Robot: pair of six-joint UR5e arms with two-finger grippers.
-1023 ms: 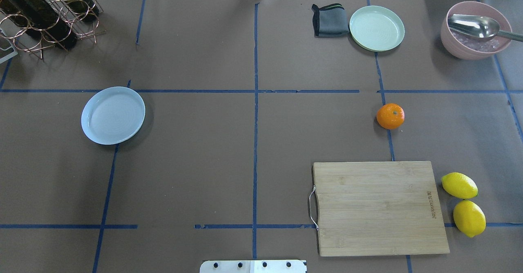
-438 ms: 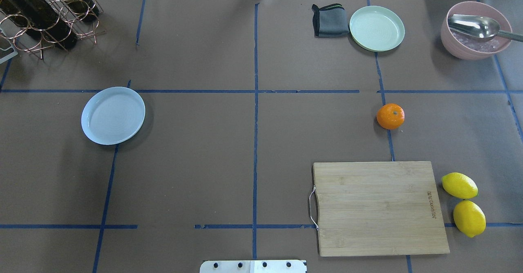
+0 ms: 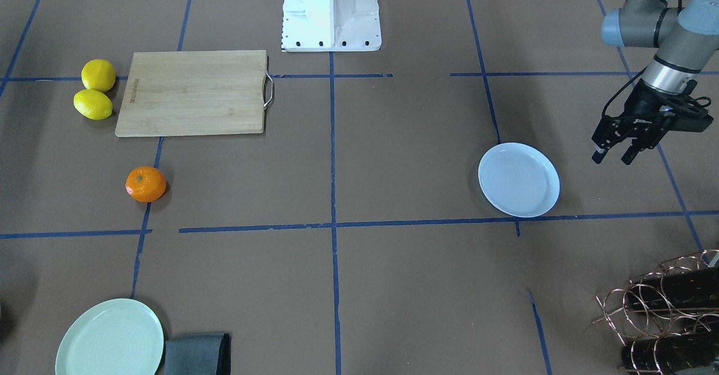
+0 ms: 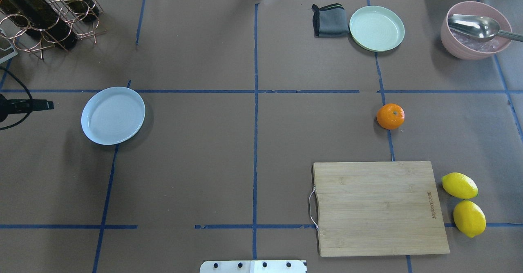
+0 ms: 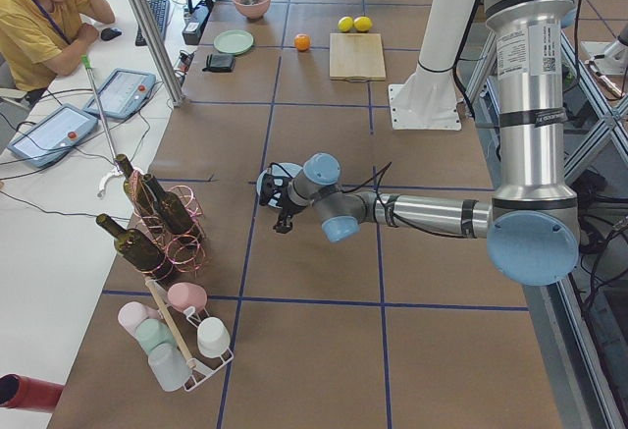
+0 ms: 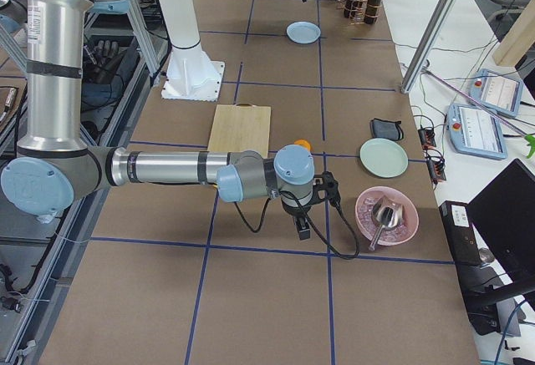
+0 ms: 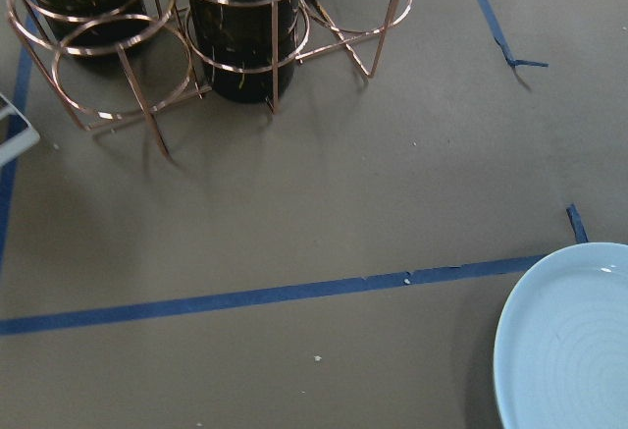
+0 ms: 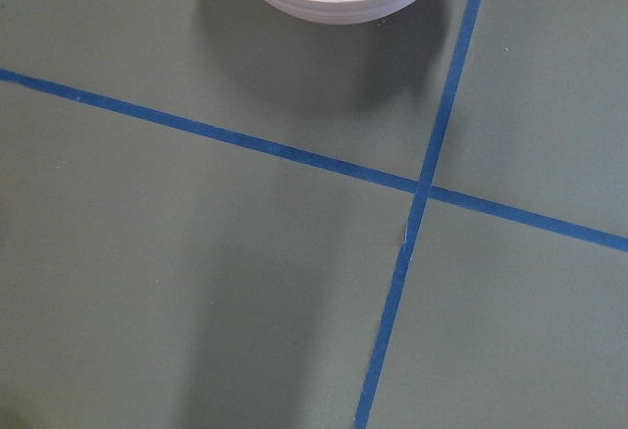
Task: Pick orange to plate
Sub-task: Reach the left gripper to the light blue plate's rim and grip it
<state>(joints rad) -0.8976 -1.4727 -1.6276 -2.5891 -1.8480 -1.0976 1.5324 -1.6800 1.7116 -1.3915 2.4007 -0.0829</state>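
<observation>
The orange (image 4: 390,116) lies on the brown table right of centre, just beyond the cutting board; the front view shows the orange (image 3: 145,184) too. The pale bluish-white plate (image 4: 113,115) sits empty on the left half, and the same plate (image 3: 518,179) lies beside my left gripper (image 3: 612,158). That gripper hangs open above the table just outside the plate, holding nothing. Its tip (image 4: 41,106) pokes in at the overhead view's left edge. My right gripper (image 6: 303,230) shows only in the right side view, low near the pink bowl; it is open.
A bamboo cutting board (image 4: 378,207) lies front right with two lemons (image 4: 459,185) beside it. At the back right are a mint-green plate (image 4: 376,28), a grey cloth (image 4: 329,19) and a pink bowl with a spoon (image 4: 474,30). A copper wine rack (image 4: 45,11) stands back left.
My left gripper's tip has come into the overhead view at the left edge, level with the plate. The orange and plate have not moved.
</observation>
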